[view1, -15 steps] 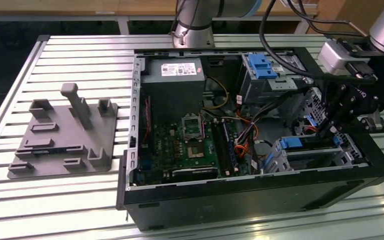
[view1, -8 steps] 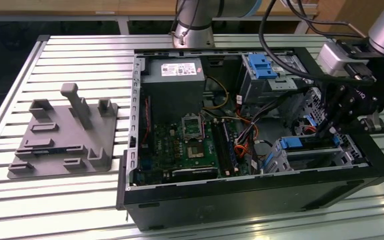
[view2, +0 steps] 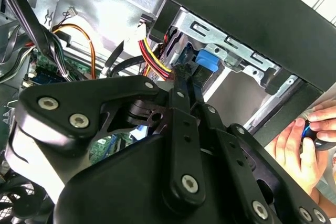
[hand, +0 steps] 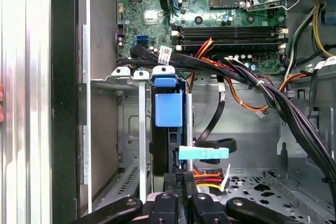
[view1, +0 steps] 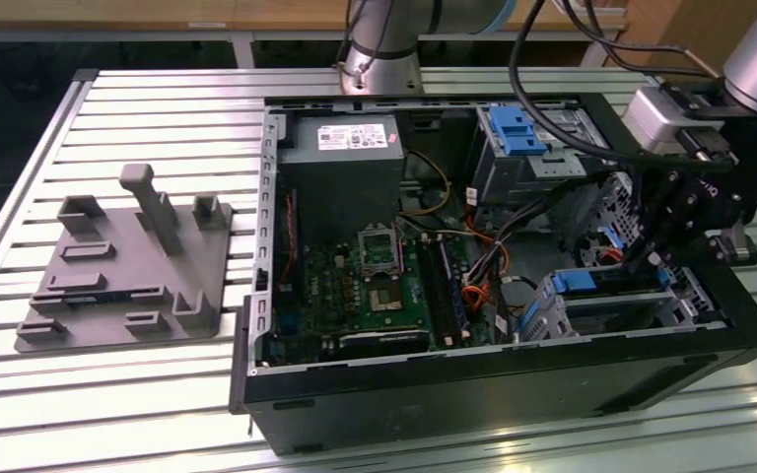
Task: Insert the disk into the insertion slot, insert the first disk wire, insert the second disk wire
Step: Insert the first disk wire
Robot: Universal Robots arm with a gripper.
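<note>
Inside the black computer case (view1: 484, 394), the black gripper (hand: 181, 176) points down, jaws clenched together, beside the blue-framed black disk (hand: 169, 109) seated in the perforated silver slot (hand: 128, 80); white cable label (hand: 165, 54) illegible.

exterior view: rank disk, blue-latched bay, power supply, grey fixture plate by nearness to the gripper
1. disk, right by the gripper
2. blue-latched bay, farther back in the case
3. power supply, the exterior view's left of the bay
4. grey fixture plate, outside the case, exterior view's far left
</note>
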